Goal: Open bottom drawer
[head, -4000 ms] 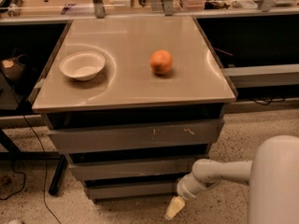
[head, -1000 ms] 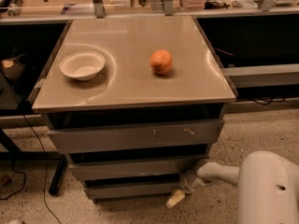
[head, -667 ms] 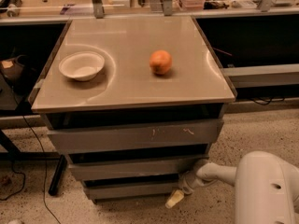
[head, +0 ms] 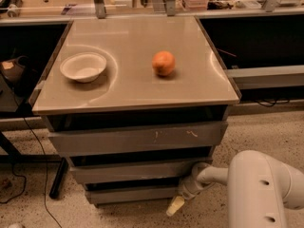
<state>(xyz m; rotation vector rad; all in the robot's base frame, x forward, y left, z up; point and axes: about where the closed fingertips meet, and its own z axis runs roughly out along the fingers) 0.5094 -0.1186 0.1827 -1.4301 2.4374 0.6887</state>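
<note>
The cabinet has three grey drawer fronts under a beige top. The bottom drawer (head: 133, 194) is the lowest, narrowest grey front, near the floor. Above it are the middle drawer (head: 137, 171) and the widest top drawer (head: 137, 139) with white scratch marks. My gripper (head: 175, 206) hangs from the white arm (head: 259, 189) at the bottom drawer's right end, its pale tip pointing down toward the floor, just in front of and below the drawer's corner.
A white bowl (head: 83, 66) and an orange (head: 164, 63) sit on the cabinet top (head: 128, 87). Dark shelving stands left and right. A black cable (head: 26, 156) and a table leg lie on the speckled floor at the left.
The arm has drawn in closer to the cabinet's right side, and the view is unchanged. The gripper stays by the bottom drawer's right end.
</note>
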